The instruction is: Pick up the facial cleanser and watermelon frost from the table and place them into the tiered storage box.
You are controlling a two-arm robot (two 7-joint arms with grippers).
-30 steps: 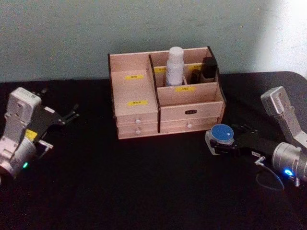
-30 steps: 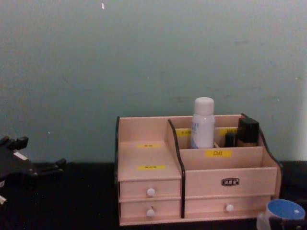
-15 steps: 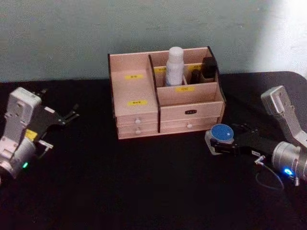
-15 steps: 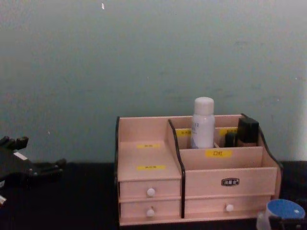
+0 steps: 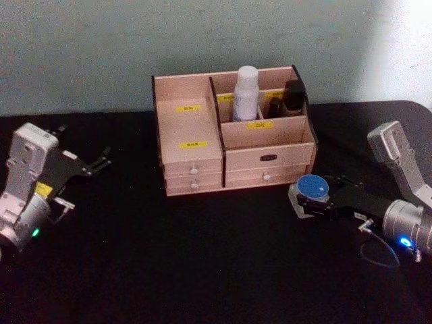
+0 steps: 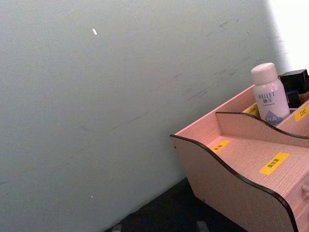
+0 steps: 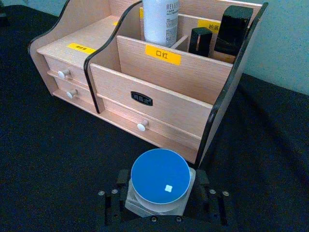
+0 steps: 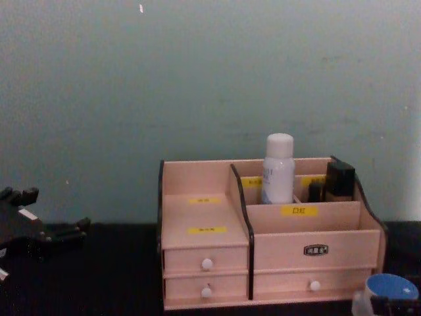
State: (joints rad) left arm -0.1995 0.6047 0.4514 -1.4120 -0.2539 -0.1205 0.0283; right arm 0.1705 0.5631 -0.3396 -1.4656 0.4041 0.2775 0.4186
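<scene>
Right jaws closing on watermelon frost point(image 5: 312, 187) by front right corner of tiered storage box point(image 5: 270, 145) containing upright facial cleanser point(image 5: 246, 94); left jaws apart.

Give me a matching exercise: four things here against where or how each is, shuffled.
1 tall white cylindrical bottle
2 squat clear jar with a round blue lid
3 left gripper
4 small white-knobbed drawers

A open, left of the pale wooden organiser
B shut, along the organiser's front
C upright inside the organiser
D on the black table, between the right gripper's jaws

Pairs: 1-C, 2-D, 3-A, 4-B
</scene>
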